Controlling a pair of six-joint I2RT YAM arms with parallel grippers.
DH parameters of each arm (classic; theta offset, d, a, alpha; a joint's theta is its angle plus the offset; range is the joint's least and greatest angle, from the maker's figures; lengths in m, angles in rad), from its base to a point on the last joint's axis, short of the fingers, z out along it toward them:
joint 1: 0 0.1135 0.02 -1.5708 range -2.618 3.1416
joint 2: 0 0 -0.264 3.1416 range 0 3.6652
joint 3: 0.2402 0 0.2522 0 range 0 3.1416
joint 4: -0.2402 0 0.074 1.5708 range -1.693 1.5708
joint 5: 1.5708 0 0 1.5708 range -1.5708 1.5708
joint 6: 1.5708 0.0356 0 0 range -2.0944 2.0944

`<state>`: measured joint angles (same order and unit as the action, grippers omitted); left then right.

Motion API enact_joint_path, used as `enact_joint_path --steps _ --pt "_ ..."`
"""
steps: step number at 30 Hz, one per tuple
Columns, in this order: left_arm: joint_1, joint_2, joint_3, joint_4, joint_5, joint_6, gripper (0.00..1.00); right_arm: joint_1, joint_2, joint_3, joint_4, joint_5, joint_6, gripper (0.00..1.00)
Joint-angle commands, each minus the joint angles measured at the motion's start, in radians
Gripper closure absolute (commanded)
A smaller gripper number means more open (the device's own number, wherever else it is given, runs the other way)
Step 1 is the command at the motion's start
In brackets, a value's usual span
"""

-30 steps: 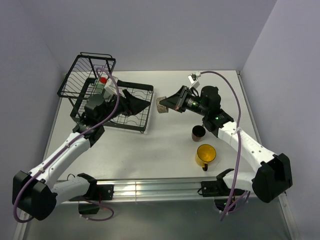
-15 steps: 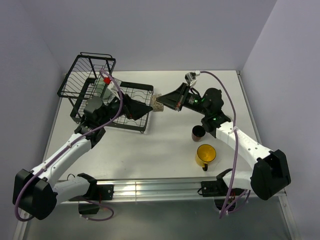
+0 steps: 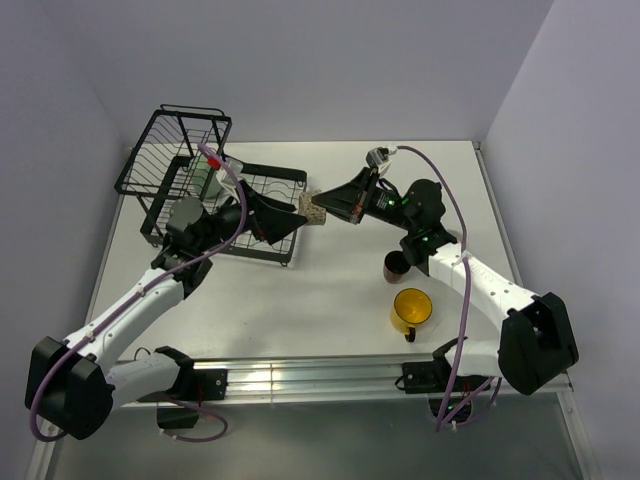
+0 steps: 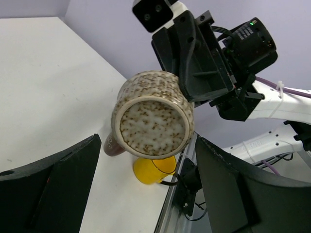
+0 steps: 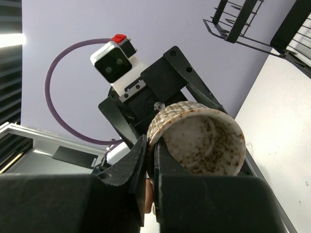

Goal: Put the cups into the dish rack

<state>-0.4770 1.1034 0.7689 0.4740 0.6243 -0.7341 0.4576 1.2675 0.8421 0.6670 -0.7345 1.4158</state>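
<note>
Handover in mid-air, by the look of it: beige speckled cup (image 3: 316, 209) pinched at its rim by the right gripper (image 3: 333, 204), lying on its side above the table (image 3: 330, 290), just off the right edge of the dish rack (image 3: 196, 112), base turned toward the left gripper (image 3: 290, 222). Left gripper spread wide, facing the cup and short of touching it. Next, probably: close the left fingers on the cup's body, release the right pinch only once the hold is firm, then carry left and far into the rack. Pale green tumbler (image 3: 212, 180) apparently already in the rack; dark brown mug (image 3: 397, 265) and yellow mug (image 3: 411, 310) waiting on the table, right and nearer. Little room between the two grippers, so approach straight. Rack's wire edge well below the left gripper. Open table on the near side for backing off.
</note>
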Motion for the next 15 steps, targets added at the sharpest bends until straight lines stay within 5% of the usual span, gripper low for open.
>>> enact_joint_path --steps 1,15 --pt "-0.014 -0.025 -0.005 0.095 0.038 0.013 0.14 -0.002 0.009 -0.008 0.094 -0.013 0.018 1.0" --pt "-0.069 0.049 0.053 0.054 0.006 0.048 0.15 0.0 0.02 -0.028 0.144 -0.022 0.048 1.0"
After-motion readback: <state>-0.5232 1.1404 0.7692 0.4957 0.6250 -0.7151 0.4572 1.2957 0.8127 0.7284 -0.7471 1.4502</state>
